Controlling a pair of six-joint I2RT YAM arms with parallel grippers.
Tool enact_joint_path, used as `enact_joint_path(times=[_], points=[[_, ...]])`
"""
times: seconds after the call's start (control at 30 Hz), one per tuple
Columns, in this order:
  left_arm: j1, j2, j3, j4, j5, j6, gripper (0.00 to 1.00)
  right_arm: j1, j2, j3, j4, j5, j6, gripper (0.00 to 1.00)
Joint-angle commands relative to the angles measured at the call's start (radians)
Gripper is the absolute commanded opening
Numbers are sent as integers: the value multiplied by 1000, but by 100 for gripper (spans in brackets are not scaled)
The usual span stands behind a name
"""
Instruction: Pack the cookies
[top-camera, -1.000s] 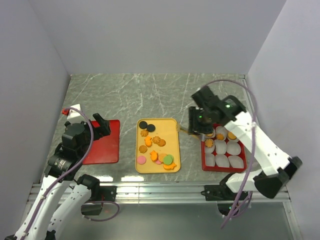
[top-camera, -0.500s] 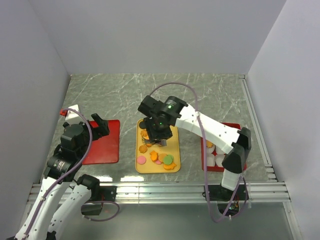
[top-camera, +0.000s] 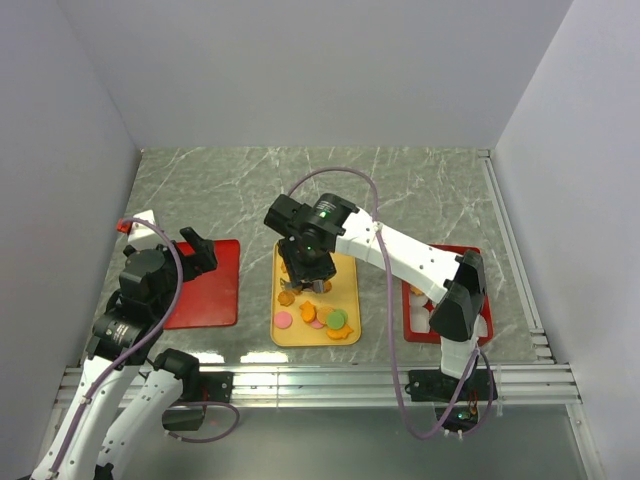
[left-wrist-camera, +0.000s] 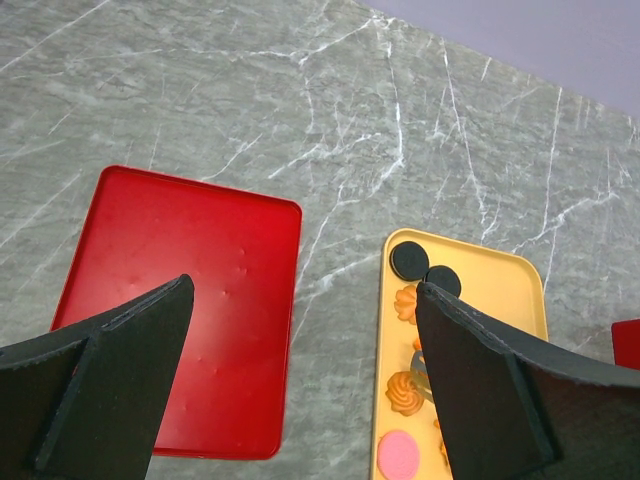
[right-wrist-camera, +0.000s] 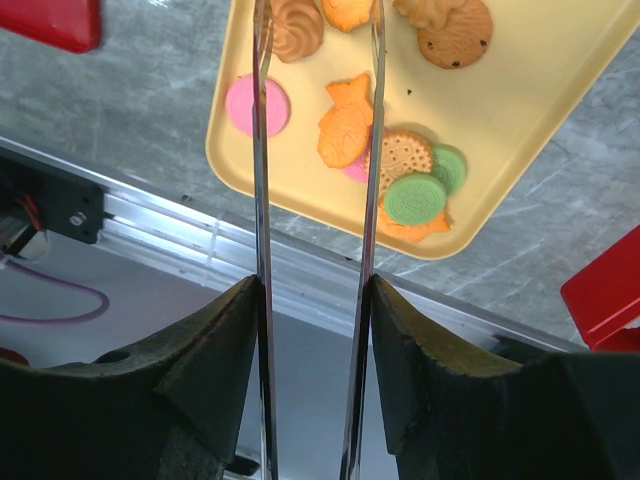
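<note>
The cookies (top-camera: 318, 312) lie on a yellow tray (top-camera: 346, 252): orange and brown pieces, a pink round, a green round, and two black rounds (left-wrist-camera: 407, 260) at the far end. My right gripper (top-camera: 305, 268) is over the middle of this tray, shut on metal tongs (right-wrist-camera: 262, 150). The tong blades stand apart, their tips around a brown swirl cookie (right-wrist-camera: 297, 30) at the top edge of the right wrist view. An orange fish-shaped cookie (right-wrist-camera: 345, 125) lies between the blades. My left gripper (top-camera: 192, 253) is open and empty above a flat red tray (left-wrist-camera: 180, 300).
A red box (top-camera: 482, 322) with white paper cups stands at the right, mostly hidden by the right arm. The flat red tray (top-camera: 215, 290) lies left of the yellow tray. The aluminium rail (right-wrist-camera: 180, 235) runs along the near table edge.
My right arm has swung left from the red box to over the yellow tray, then a little further left and down. The left arm has hardly moved.
</note>
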Motion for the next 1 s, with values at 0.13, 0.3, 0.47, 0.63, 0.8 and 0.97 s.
enact_joint_path(times=[0.13, 0.3, 0.47, 0.63, 0.8, 0.97], points=[[6, -1, 7, 29, -2, 2, 99, 8, 19, -11, 6, 32, 8, 54], [8, 3, 7, 30, 1, 2, 99, 5, 30, -23, 26, 35, 11, 54], [8, 5, 7, 30, 3, 2, 99, 1, 51, -22, 35, 43, 19, 54], [8, 8, 9, 30, 4, 3, 99, -11, 63, -20, 35, 38, 25, 53], [8, 11, 7, 32, 4, 3, 100, -11, 66, -29, 38, 32, 27, 51], [8, 12, 9, 32, 6, 3, 99, -9, 73, -38, 34, 33, 30, 44]])
